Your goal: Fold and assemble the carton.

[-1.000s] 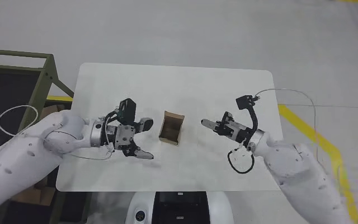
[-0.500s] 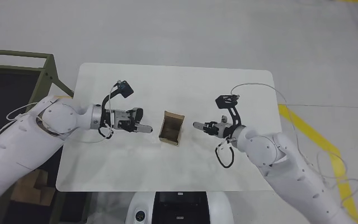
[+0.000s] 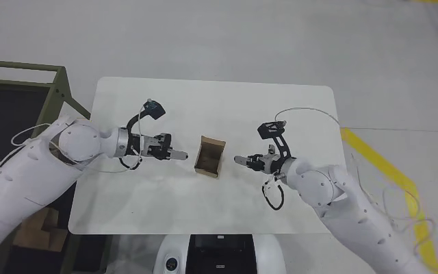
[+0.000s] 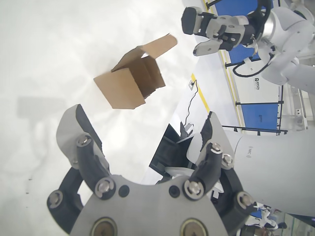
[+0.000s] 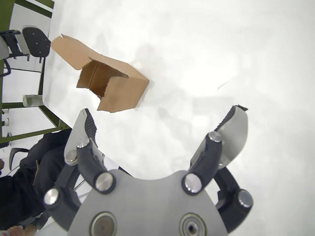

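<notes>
Carton (image 3: 209, 155) of brown card sat near the middle of the white table (image 3: 274, 109), open at one end, with a single flap standing out from that end. It lay between the two arms, and neither one touched it. The left gripper (image 3: 179, 155) hovered just beside one side of it, jaws spread wide and holding nothing; its own wrist view showed the carton (image 4: 134, 79) just beyond the parted left gripper (image 4: 142, 114), with the dark inside in plain sight. Farther off in that view the right gripper (image 4: 196, 36) faced it from the other side. The right gripper (image 3: 241, 160) was likewise wide and empty, near the carton's opposite side, and from its wrist the carton (image 5: 108, 79) lay just past the spread right gripper (image 5: 161, 112).
</notes>
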You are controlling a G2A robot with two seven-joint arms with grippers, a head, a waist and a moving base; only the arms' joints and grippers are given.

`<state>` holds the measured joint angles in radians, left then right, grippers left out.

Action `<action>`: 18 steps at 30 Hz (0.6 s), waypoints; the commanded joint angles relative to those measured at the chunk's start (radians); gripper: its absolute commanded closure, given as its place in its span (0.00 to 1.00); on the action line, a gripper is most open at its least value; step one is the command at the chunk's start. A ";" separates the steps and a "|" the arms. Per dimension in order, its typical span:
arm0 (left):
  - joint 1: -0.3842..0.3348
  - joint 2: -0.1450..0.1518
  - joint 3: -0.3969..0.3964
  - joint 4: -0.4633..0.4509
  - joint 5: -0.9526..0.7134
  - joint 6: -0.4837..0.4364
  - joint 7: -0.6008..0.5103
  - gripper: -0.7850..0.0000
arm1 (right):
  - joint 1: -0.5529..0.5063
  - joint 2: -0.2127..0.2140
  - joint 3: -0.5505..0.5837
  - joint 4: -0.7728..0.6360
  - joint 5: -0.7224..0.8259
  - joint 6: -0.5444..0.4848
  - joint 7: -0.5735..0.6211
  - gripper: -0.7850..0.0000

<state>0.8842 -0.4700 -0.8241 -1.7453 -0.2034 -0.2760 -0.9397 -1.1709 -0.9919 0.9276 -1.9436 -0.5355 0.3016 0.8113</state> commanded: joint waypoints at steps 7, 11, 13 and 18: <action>-0.035 -0.039 0.034 0.034 0.010 0.173 -0.045 0.00 | 0.129 -0.044 -0.104 0.104 -0.001 0.073 0.080 0.00; -0.072 -0.072 0.072 0.049 0.054 0.282 -0.037 0.00 | 0.183 -0.070 -0.154 0.151 0.007 0.093 0.086 0.00; -0.093 -0.090 0.097 0.056 0.092 0.329 -0.043 0.00 | 0.204 -0.080 -0.172 0.168 0.009 0.098 0.092 0.00; -0.143 -0.137 0.159 0.077 0.172 0.425 -0.053 0.00 | 0.237 -0.099 -0.204 0.208 0.004 0.109 0.114 0.00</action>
<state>0.7520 -0.5970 -0.6781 -1.6762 -0.0548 0.1235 -0.9988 -0.9401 -1.0882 0.7286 -1.7424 -0.5289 0.4088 0.9198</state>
